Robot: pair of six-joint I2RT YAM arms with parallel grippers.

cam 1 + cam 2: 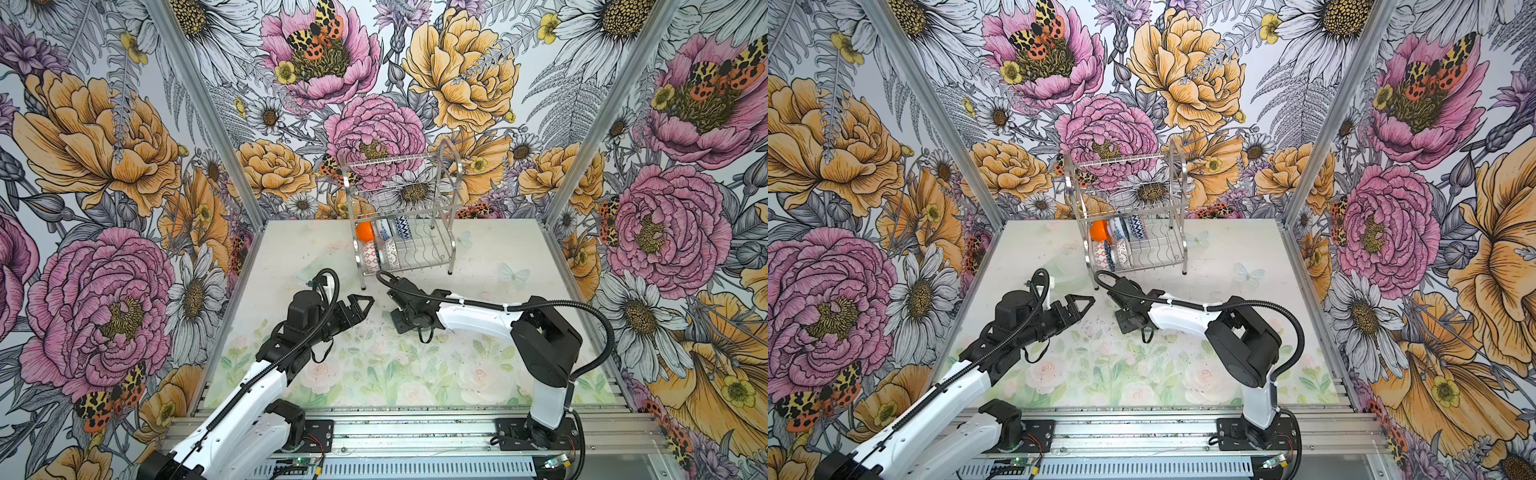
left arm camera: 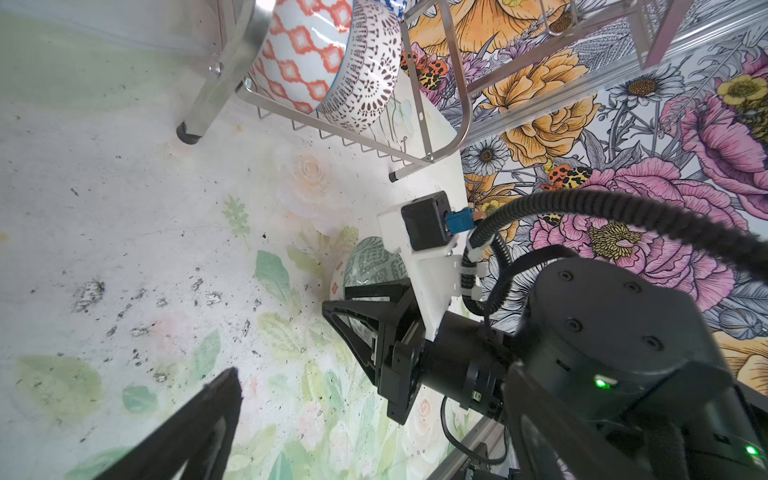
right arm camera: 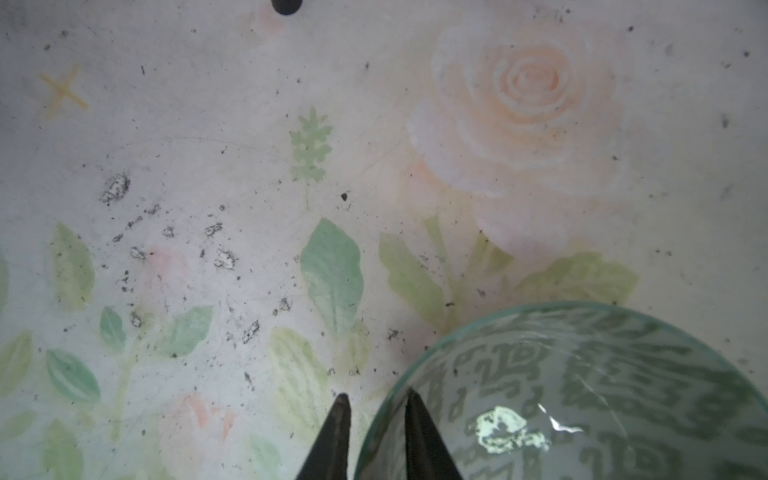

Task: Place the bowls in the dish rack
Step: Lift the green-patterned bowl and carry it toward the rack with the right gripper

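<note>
A grey-green patterned bowl [image 3: 582, 395] sits upright on the table in front of the dish rack [image 1: 451, 249]. My right gripper [image 3: 376, 397] points down and is closing on its rim, one finger inside and one outside. In both top views the wrist hides this bowl. The left wrist view shows the bowl [image 2: 365, 266] under the right gripper [image 2: 334, 299]. Several bowls stand on edge in the rack's lower tier: plain orange [image 1: 364, 231], orange-white [image 1: 370, 253], black-white [image 1: 391, 253], blue-white [image 1: 401, 226]. My left gripper [image 1: 365, 309] hovers open, holding nothing, just left of the right gripper.
The silver rack [image 1: 1185, 249] stands at the back middle of the floral table mat, its front leg [image 2: 189, 133] close to the right gripper. Flower-print walls close in the left, back and right. An aluminium rail [image 1: 415, 419] carrying both arm bases runs along the front.
</note>
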